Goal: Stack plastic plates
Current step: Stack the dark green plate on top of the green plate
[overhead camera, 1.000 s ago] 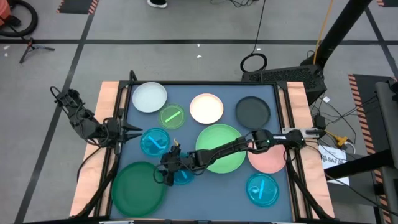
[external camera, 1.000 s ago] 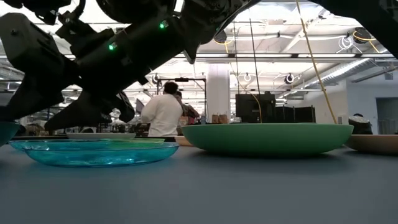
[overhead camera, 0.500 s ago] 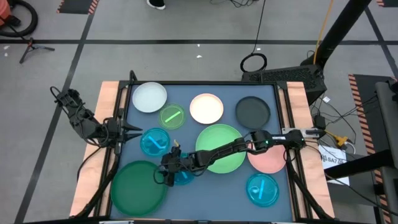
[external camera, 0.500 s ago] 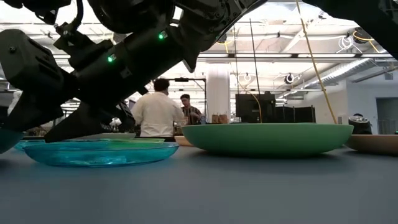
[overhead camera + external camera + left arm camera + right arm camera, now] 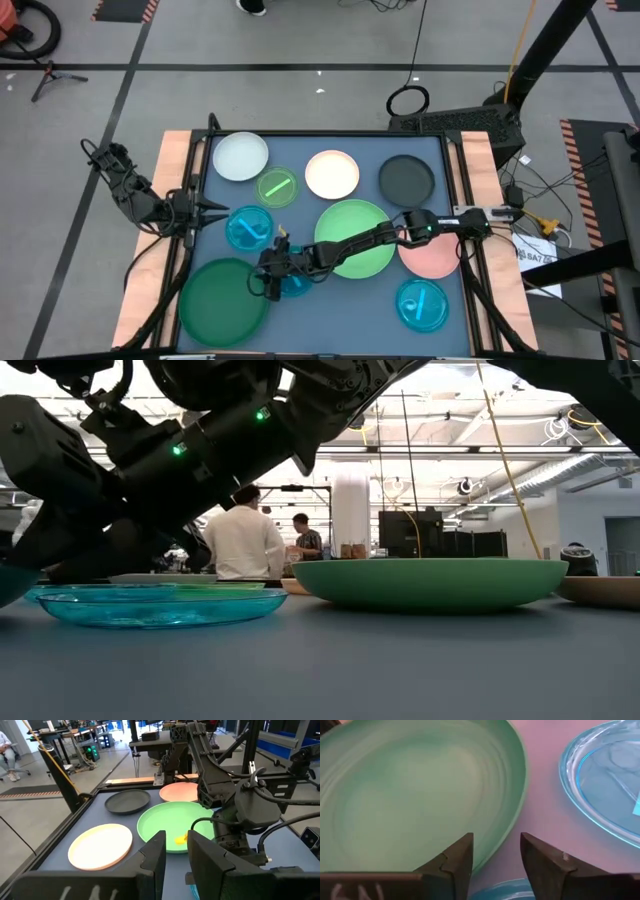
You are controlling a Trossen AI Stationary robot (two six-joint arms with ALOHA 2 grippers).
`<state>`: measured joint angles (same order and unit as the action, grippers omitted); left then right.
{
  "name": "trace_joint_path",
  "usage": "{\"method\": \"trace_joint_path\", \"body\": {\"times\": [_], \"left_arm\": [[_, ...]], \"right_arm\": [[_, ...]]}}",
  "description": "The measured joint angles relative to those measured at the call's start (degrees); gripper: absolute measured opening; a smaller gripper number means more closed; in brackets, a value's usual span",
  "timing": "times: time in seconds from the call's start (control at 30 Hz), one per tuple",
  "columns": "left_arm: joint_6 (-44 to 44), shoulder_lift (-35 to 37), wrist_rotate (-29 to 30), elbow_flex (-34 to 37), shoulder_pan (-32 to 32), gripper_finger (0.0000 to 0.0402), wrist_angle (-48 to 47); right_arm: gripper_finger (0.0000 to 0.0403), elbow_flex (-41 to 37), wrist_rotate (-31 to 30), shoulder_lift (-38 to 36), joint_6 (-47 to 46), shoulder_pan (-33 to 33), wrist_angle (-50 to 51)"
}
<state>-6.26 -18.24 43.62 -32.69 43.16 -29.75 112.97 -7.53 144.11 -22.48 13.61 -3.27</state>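
My right gripper [image 5: 268, 272] reaches across the light green plate [image 5: 355, 238], low over a small cyan plate [image 5: 293, 283] beside the big dark green plate [image 5: 222, 300]. In the right wrist view it [image 5: 496, 840] is open. One fingertip is over the dark green plate's [image 5: 415, 795] inside and the other over bare table past its rim. The small cyan plate's edge [image 5: 505, 890] shows low between the fingers. My left gripper [image 5: 215, 211] waits at the table's left edge, a narrow empty gap between its fingers [image 5: 177, 840]. My right gripper's fingers [image 5: 460, 852] straddle the dark green plate's rim [image 5: 512, 815], slanting down from the table's right. I cannot tell whether they touch that rim or the small cyan plate under them.
Other plates lie flat on the table: a pale one [image 5: 241, 157], lime [image 5: 277, 186], cream-pink [image 5: 332, 173], dark grey [image 5: 407, 179], pink [image 5: 432, 255], and cyan ones [image 5: 247, 228] [image 5: 422, 305]. People stand in the room beyond [image 5: 245, 545].
In the low view my right gripper's fingers have sunk a little toward the small cyan plate. All the plates have stayed where they were.
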Motion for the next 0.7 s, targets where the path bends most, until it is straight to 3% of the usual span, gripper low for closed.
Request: {"method": "trace_joint_path", "body": {"times": [0.27,0.57,0.7], "left_arm": [[0.0,0.0,0.0,0.0,0.0,0.0088,0.0],[0.0,0.0,0.0,0.0,0.0,0.0088,0.0],[0.0,0.0,0.0,0.0,0.0,0.0088,0.0]], "right_arm": [[0.0112,0.0,0.2,0.0,-0.7,-0.1,-2.5],[0.0011,0.0,0.1,0.0,-3.0,-0.1,-2.9],[0.0007,0.0,0.2,0.0,-3.2,0.0,-4.6]]}}
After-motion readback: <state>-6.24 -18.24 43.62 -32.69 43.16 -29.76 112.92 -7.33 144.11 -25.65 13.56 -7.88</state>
